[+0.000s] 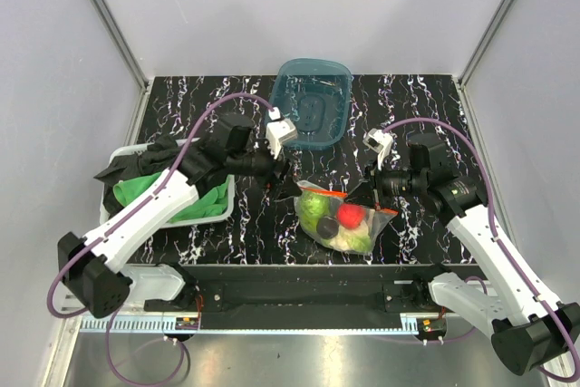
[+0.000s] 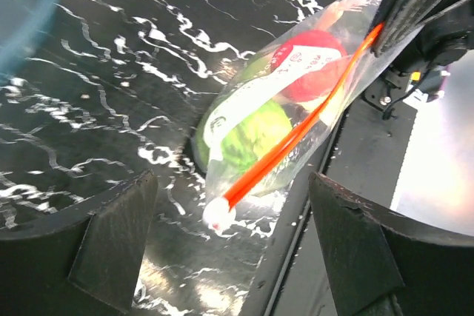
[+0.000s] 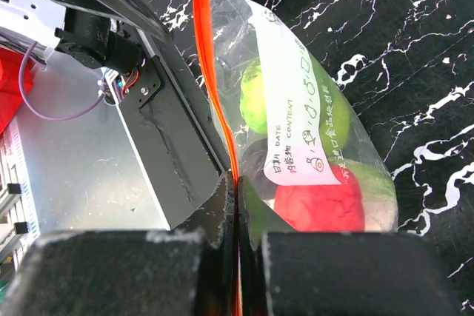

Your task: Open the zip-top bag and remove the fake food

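The zip-top bag hangs over the black marbled table near the front edge, held up by its zip strip. Its orange-red zip strip ends in a white slider. The fake food is inside: a red piece, green pieces and a small dark piece. My right gripper is shut on the zip strip near its middle; its own view shows the grip. My left gripper is open and empty. In its own view the slider lies just beyond its fingers.
A teal translucent tub stands behind the bag at the table's back. A white basket with green cloth and dark cloth sits at the left, under my left arm. A black rail runs along the table's front edge.
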